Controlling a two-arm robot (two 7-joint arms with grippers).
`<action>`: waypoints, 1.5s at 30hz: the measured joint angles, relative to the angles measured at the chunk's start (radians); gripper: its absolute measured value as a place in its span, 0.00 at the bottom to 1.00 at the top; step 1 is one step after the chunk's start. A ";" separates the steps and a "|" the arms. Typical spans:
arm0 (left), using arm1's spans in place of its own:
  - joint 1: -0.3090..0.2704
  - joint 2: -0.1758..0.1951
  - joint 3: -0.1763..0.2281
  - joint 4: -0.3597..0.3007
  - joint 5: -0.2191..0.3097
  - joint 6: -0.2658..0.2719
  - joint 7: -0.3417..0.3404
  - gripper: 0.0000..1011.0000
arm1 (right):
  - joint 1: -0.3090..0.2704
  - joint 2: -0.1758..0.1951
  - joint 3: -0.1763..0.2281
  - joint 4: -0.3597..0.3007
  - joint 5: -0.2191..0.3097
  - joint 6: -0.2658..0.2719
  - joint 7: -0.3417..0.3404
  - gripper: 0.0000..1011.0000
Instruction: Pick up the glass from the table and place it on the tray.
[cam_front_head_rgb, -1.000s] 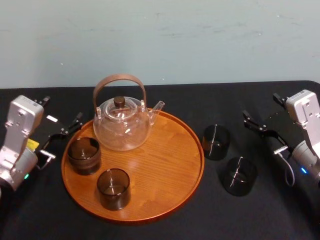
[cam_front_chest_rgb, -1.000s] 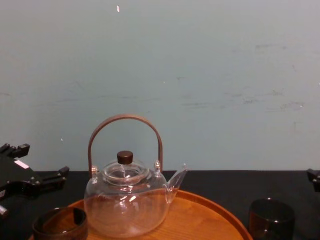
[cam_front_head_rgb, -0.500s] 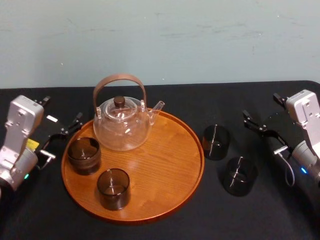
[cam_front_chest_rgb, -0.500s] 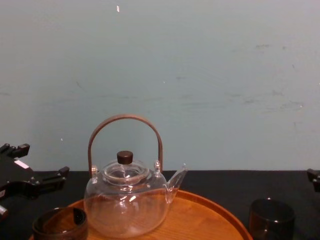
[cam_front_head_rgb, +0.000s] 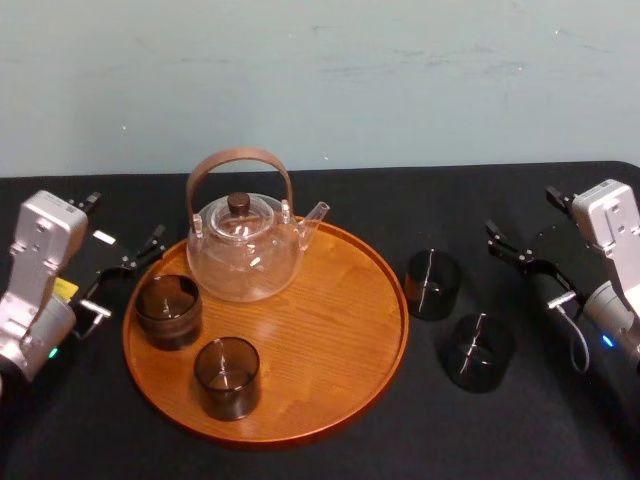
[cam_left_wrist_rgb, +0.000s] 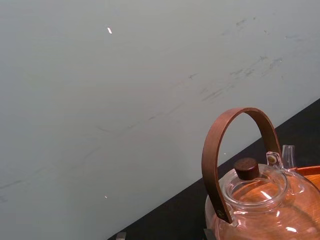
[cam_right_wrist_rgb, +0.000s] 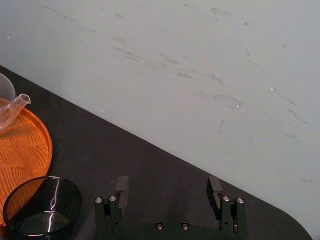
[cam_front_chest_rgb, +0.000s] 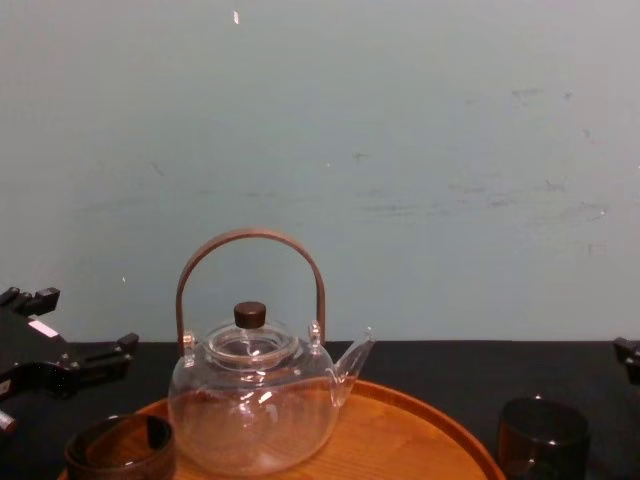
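Glasses waiting beside tray (cam_front_head_rgb: 335, 330)
Near glass (cam_front_head_rgb: 480, 350) and far glass (cam_front_head_rgb: 432, 284) are standing on the surface (cam_front_head_rgb: 400, 450), right of it. Right tool (cam_front_head_rgb: 522, 225) is hovering beside them, jaws apart; left tool (cam_front_head_rgb: 125, 217) likewise, at left. Probably light, slick, brittle: gripping gently across the rim.

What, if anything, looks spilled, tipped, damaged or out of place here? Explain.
Nothing is spilled, tipped or broken. The far glass and near glass stand upright on the table, right of the tray; the teapot and two other glasses sit on it. The left tool and right tool hover open at the sides.
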 joint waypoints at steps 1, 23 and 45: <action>0.000 0.000 0.000 0.000 0.000 0.000 0.000 0.99 | 0.000 0.000 0.000 0.000 0.000 0.000 0.000 0.99; 0.000 0.000 0.000 0.000 0.000 0.000 0.000 0.99 | -0.036 0.010 0.031 -0.029 0.035 -0.003 0.103 0.99; 0.000 0.000 0.000 0.000 0.000 0.000 0.000 0.99 | -0.206 0.022 0.076 -0.209 0.105 0.018 0.216 0.99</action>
